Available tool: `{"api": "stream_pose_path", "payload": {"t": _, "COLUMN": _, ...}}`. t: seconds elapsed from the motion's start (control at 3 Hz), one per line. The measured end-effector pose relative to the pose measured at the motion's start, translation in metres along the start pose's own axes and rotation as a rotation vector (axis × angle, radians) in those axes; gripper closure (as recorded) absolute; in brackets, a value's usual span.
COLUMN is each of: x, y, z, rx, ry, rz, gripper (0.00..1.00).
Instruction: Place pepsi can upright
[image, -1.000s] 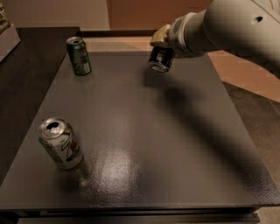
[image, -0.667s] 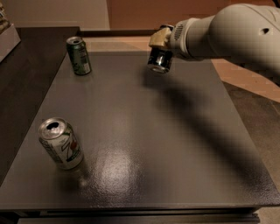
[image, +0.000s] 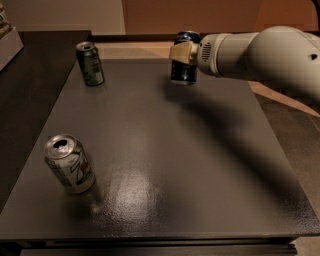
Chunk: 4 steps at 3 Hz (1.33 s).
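Observation:
The pepsi can, dark navy with a silver top, hangs nearly upright over the far middle of the dark table, its base several cm above the surface. My gripper comes in from the right and is shut on the can's upper half; a tan finger lies across its front. The white arm stretches off to the right edge.
A green can stands upright at the far left of the table. A white-silver can with red and green print stands at the near left. A white box edge shows at the far left.
The pepsi can has been turned from tilted to nearly upright in my gripper. The other cans have not moved.

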<state>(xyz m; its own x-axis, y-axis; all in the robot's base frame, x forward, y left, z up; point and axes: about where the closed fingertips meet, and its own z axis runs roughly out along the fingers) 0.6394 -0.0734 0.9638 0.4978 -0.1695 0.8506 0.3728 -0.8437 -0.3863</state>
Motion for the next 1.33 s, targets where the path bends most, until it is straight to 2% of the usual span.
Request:
{"api": "stream_pose_path", "payload": {"t": 0.33, "x": -0.0013, "y": -0.0012, "z": -0.0003, "rx": 0.025, "ry": 0.032, "rz": -0.147, "gripper": 1.00}}
{"api": "stream_pose_path", "payload": {"t": 0.67, "x": -0.0001, "y": -0.0044, "z": -0.0021, "rx": 0.057, "ry": 0.069, "rz": -0.238, "gripper": 1.00}}
{"api": "stream_pose_path", "payload": {"t": 1.33, "x": -0.0001, "y": -0.0080, "z": -0.0027, "rx": 0.085, "ry": 0.074, "rz": -0.275, "gripper": 1.00}}
